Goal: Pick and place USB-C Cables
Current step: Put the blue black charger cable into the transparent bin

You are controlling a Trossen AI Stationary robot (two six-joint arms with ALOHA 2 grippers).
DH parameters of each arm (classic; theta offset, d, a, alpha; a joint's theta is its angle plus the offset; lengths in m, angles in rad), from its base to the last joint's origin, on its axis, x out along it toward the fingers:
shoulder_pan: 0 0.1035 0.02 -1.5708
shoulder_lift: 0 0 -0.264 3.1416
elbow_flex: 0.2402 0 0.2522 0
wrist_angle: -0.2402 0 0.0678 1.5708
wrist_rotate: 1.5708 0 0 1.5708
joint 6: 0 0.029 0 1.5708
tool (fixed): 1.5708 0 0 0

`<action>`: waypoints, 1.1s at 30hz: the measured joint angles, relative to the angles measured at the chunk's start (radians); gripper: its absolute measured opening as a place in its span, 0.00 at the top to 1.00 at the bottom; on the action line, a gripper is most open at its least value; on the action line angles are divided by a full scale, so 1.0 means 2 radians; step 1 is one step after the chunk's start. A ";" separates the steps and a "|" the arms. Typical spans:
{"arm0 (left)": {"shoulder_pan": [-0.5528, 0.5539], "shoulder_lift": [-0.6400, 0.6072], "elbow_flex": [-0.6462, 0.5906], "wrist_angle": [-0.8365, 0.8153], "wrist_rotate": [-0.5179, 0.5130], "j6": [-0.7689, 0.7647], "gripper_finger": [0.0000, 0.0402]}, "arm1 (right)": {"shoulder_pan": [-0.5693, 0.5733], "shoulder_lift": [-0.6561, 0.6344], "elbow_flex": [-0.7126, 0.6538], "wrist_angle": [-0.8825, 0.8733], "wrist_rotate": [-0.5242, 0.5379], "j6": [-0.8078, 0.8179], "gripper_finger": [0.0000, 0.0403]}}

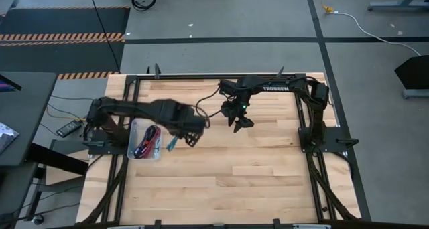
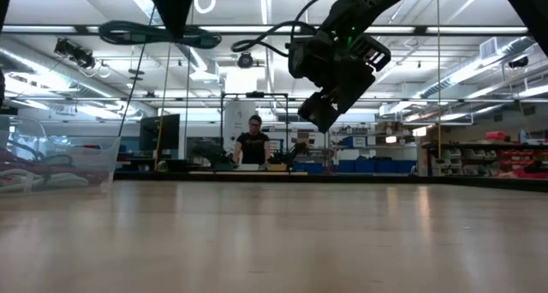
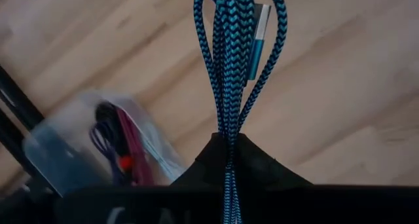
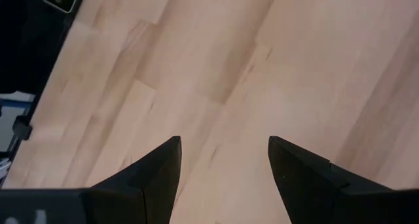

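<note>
My left gripper [image 3: 226, 140] is shut on the teal braided USB-C cable bundle [image 3: 230, 47], held above the table just right of the clear plastic tub [image 1: 131, 139]. In the high view the teal cable [image 1: 172, 146] shows beside the tub's right wall. Black-and-red, purple and maroon cables [image 1: 147, 143] lie inside the tub. A pale blue-grey cable is plainly visible. My right gripper [image 4: 222, 158] is open and hovers over bare wood near the table's far middle [image 1: 240, 120]. My left gripper pinches the teal bundle's several strands [image 3: 227, 129] between its two fingers. The looped end and a teal plug [image 3: 257, 44] stick out past the fingertips. The bundle is lifted clear and lies about level high over the table [image 2: 154, 32].
The tub [image 2: 60, 160] stands near the table's left edge, between the left arm's base and the gripper. Black frame rails [image 1: 305, 122] run along the table's sides. Wide bare wood lies toward the near edge. A person [image 2: 253, 143] stands far behind the table.
</note>
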 joint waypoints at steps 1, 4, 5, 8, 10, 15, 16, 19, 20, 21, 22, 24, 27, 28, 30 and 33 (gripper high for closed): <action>-0.010 0.000 -0.002 0.000 0.000 -0.021 0.96 | -0.001 0.000 0.000 0.001 0.002 0.005 0.42; -0.038 -0.003 -0.028 0.001 0.014 -0.076 0.96 | -0.002 0.000 -0.002 0.004 0.008 0.016 0.42; -0.048 -0.007 -0.043 0.001 0.017 -0.094 0.96 | -0.002 -0.001 -0.005 0.009 0.008 0.018 0.42; -0.069 -0.020 -0.094 0.000 0.036 -0.132 0.96 | -0.001 -0.001 -0.017 0.011 0.009 0.018 0.42; -0.078 -0.029 -0.135 0.000 0.046 -0.152 0.96 | 0.000 -0.001 -0.024 0.011 0.009 0.018 0.42; -0.065 -0.070 -0.201 -0.001 0.041 -0.171 0.97 | 0.002 -0.001 -0.030 -0.001 0.009 0.019 0.42; -0.059 -0.079 -0.210 0.000 0.036 -0.172 0.96 | 0.003 -0.001 -0.030 -0.002 0.009 0.019 0.42; -0.034 -0.111 -0.230 0.000 0.025 -0.177 0.96 | 0.010 -0.001 -0.030 -0.002 0.009 0.018 0.42; -0.025 -0.122 -0.239 0.000 0.025 -0.179 0.96 | 0.013 -0.001 -0.030 -0.001 0.009 0.017 0.42; -0.017 -0.130 -0.247 -0.001 0.026 -0.184 0.96 | 0.015 -0.001 -0.030 -0.002 0.009 0.015 0.42; -0.009 -0.137 -0.255 -0.001 0.030 -0.188 0.96 | 0.017 -0.001 -0.030 -0.002 0.009 0.013 0.42; 0.003 -0.151 -0.273 0.000 0.045 -0.190 0.96 | 0.020 -0.001 -0.030 -0.002 0.009 0.002 0.42; 0.015 -0.164 -0.305 0.001 0.070 -0.193 0.96 | 0.022 -0.001 -0.030 -0.006 0.008 -0.011 0.42; 0.016 -0.165 -0.315 0.004 0.078 -0.195 0.96 | 0.022 -0.001 -0.030 -0.007 0.008 -0.012 0.42; 0.016 -0.165 -0.332 0.014 0.083 -0.195 0.96 | 0.022 -0.001 -0.030 -0.006 0.008 -0.014 0.42; 0.015 -0.165 -0.353 0.046 0.075 -0.192 0.95 | 0.019 -0.001 -0.030 -0.006 0.008 -0.016 0.42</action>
